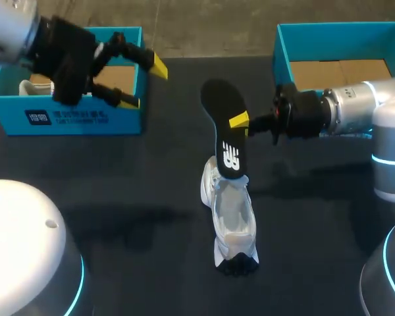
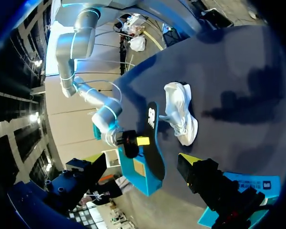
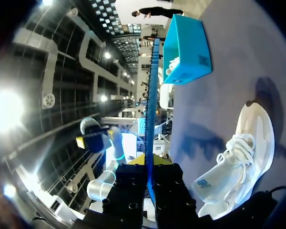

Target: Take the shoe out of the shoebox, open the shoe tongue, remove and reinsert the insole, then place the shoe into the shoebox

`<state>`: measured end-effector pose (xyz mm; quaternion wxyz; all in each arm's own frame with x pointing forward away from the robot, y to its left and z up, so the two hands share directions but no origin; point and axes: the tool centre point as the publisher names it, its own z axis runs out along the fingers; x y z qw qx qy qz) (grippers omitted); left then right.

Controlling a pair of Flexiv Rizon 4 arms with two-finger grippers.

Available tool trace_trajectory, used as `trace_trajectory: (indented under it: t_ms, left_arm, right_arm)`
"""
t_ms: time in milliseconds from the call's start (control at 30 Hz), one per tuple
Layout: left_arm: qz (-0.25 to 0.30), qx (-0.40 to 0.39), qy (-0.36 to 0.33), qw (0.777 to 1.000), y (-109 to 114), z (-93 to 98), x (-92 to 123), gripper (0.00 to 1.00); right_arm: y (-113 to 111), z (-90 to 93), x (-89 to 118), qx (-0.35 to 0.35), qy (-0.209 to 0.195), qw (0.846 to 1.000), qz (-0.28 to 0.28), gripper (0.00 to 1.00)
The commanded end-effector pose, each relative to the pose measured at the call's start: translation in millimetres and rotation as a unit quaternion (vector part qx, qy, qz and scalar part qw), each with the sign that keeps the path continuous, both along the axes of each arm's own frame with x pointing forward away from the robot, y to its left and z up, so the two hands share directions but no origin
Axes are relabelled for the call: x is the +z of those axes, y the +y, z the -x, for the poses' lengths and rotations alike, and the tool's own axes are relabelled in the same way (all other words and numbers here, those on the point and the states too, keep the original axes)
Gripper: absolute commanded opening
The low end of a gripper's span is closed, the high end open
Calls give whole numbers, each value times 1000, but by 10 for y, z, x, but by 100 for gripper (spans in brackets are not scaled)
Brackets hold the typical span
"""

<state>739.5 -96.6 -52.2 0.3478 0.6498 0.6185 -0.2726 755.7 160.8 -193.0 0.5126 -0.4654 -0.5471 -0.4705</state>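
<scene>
Insole (image 1: 224,108) with white logo, centre frame, pinched by my right gripper (image 1: 237,122); left gripper (image 1: 143,83) spread apart, upper left.

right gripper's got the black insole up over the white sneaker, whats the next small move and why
Probably ease the lower end of the black insole down into the opening of the white sneaker. The right gripper pinches it mid-length with that end at the collar; the open left gripper is away over the blue shoebox, so nothing steadies the shoe: go gently.
</scene>
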Motion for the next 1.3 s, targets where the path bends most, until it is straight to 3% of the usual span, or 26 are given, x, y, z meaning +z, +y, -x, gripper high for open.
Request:
trace_trajectory:
  t_ms: [33,233,300,433,767,933,1300]
  left_arm:
    - [-98,-18,53,994,-68,-341,197,100]
    - [-176,-34,100,979,-139,-434,196,100]
    - [-226,-39,100,968,-162,-448,186,100]
    - [-226,-39,100,968,-162,-448,186,100]
    - [-225,-50,111,967,-195,-476,190,100]
    - [-284,-51,120,950,-384,-629,238,100]
    - [-395,-48,108,911,-629,-763,234,100]
  right_arm:
    - [-2,4,-59,6,-2,1000,2,0]
    - [13,63,-101,6,-12,1000,10,0]
    - [10,77,-111,-1,-5,1000,12,0]
    - [-2,112,-105,-18,9,999,29,0]
    - [13,188,-139,-21,0,998,53,0]
    - [13,188,-139,-21,0,998,53,0]
    - [13,188,-139,-21,0,998,53,0]
